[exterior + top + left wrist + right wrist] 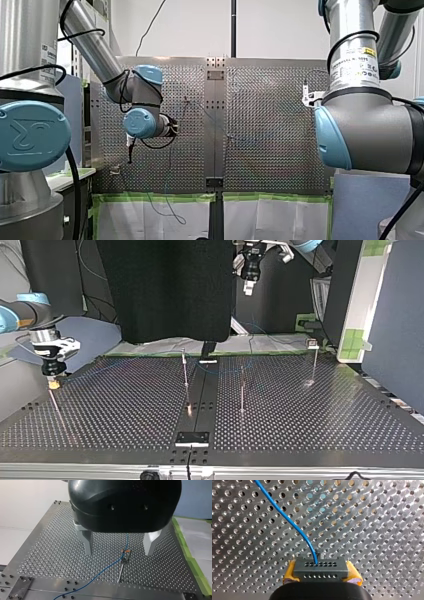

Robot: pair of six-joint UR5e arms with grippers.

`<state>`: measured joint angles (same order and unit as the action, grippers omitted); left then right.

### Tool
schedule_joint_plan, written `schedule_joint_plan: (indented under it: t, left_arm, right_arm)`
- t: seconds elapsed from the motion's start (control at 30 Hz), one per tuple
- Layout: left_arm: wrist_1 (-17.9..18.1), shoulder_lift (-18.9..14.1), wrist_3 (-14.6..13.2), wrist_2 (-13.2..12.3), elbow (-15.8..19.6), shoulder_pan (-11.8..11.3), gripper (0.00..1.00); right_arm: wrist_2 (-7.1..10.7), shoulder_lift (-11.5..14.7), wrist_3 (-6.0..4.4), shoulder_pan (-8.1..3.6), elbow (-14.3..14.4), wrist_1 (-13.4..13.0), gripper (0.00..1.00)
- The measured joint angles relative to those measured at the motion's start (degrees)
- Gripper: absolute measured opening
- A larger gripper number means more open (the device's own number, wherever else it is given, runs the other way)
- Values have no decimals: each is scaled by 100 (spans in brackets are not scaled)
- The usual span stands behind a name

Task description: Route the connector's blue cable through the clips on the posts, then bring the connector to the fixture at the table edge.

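Connector (320,566) — pinched in right claw (322,574).

perforated metal counter (325,415), dark centre strip (202,390) across it; green tape (160,197) along one edge; white sheeting (120,220) beyond the tape; black panel (165,285) behind; grey-blue board (395,320) at the top view's right.
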<state>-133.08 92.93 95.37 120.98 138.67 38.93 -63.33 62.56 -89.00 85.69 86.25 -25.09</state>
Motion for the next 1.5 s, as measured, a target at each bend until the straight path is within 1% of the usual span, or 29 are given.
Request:
schedule_joint_plan:
  t: [0.27,0.43,0.93,1.5]
  left_arm:
    - [0,-1,-2,0,0,0,100]
    - [0,-1,-2,0,0,-1,100]
    - [0,-1,-2,0,-6,-2,100]
    - [0,0,-2,0,-9,-3,100]
  right_arm:
    - [87,-21,-22,-70,-2,-29,2]
    - [92,-26,-30,-89,-2,-51,2]
    - [100,-53,-49,-90,-5,-90,2]
    - [186,-72,-68,-44,-21,-166,2]
